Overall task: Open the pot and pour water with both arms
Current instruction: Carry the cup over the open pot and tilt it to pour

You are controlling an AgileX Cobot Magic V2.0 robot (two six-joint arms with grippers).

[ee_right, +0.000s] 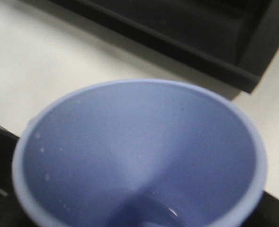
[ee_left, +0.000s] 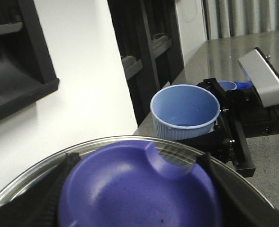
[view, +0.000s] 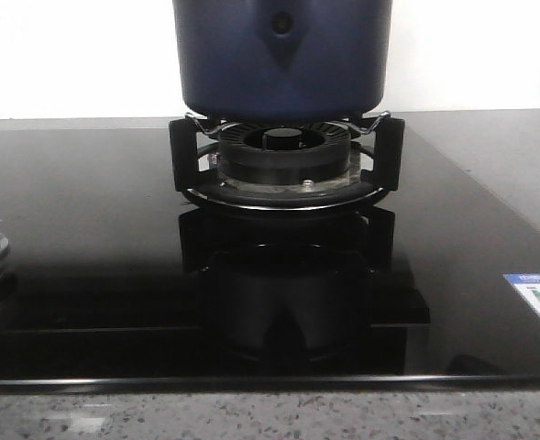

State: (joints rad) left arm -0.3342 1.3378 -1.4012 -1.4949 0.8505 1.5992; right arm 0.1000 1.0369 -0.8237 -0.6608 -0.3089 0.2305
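Top centre of the front view: pot (view: 283, 57), dark navy, seated on the black burner grate (view: 283, 165); neither of my claws shows here. Left wrist view, lower half: purple lid (ee_left: 139, 189) with metal rim, pinched between my left claw's (ee_left: 137, 175) black fingers (ee_left: 224, 189); pale blue cup (ee_left: 185, 111) centre right, carried by my right arm. Right wrist view: cup (ee_right: 139, 156) fills the frame, interior up; right claw hidden, grip cannot be told.
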